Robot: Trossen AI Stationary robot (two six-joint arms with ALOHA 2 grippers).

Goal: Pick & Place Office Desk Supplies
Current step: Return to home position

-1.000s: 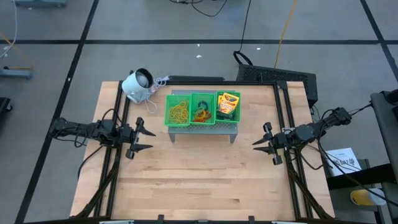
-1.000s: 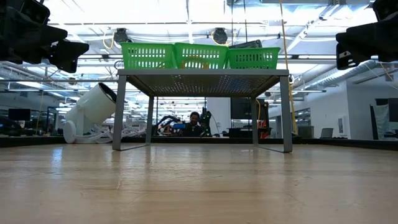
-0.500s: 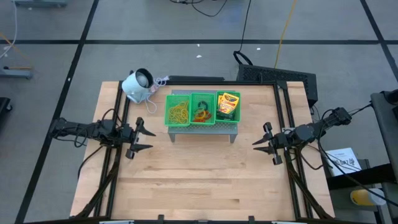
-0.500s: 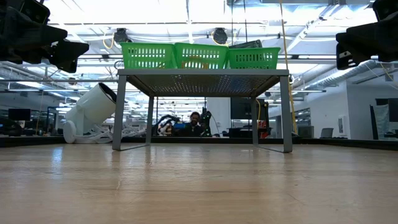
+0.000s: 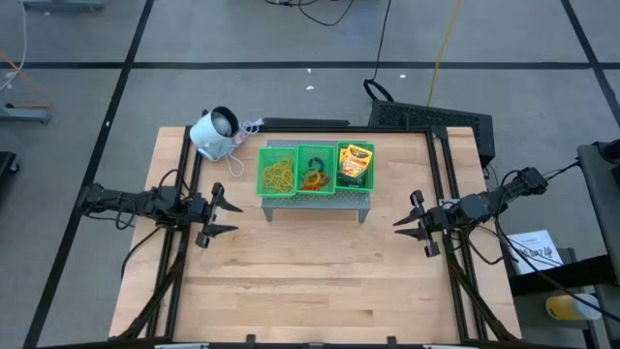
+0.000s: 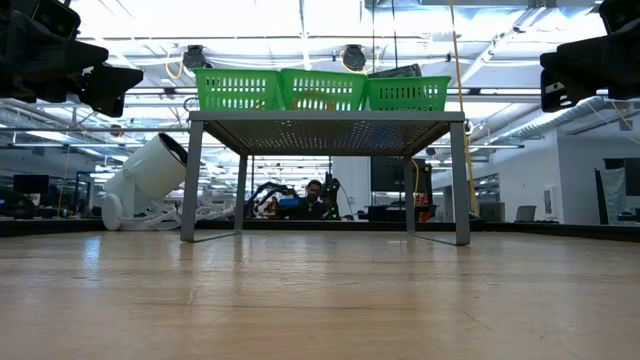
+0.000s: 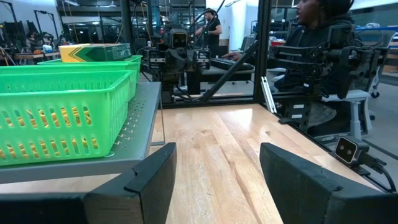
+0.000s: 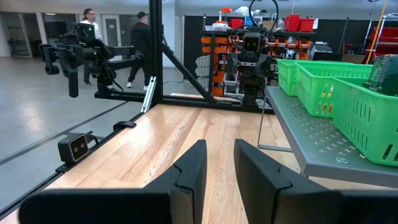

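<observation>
- My left gripper [image 5: 229, 217] hangs over the table edge on its own side, fingers spread wide with nothing between them. My right gripper [image 5: 408, 225] faces it from the opposite edge, fingers parted by a narrower gap, also empty.
- The green three-part basket [image 5: 295, 146] sits on a grey perforated stand [image 5: 320, 200], between the two grippers but farther back, well apart from both.
- The compartment nearest the left gripper holds the rubber bands [image 5: 278, 175], a loose yellowish tangle. I judge them almost weightless and limp. A pinch into the thick of the heap would lift several at once, and strands could snag in the mesh.
- The middle compartment holds the small coloured rings [image 5: 312, 178]; I make out orange, red and green, but I cannot count them. They should be light and a bit springy, best pinched across one loop.
- The compartment nearest the right gripper holds the crayon boxes [image 5: 356, 163]. They look like stiff but crushable card, to be gripped across the narrow sides with modest force.
- I see no supplies on the bare wood, so sorting looks done and both arms seem parked.
- A white round-headed device [image 5: 214, 130] lies beyond the left gripper, at the table's back left corner.
</observation>
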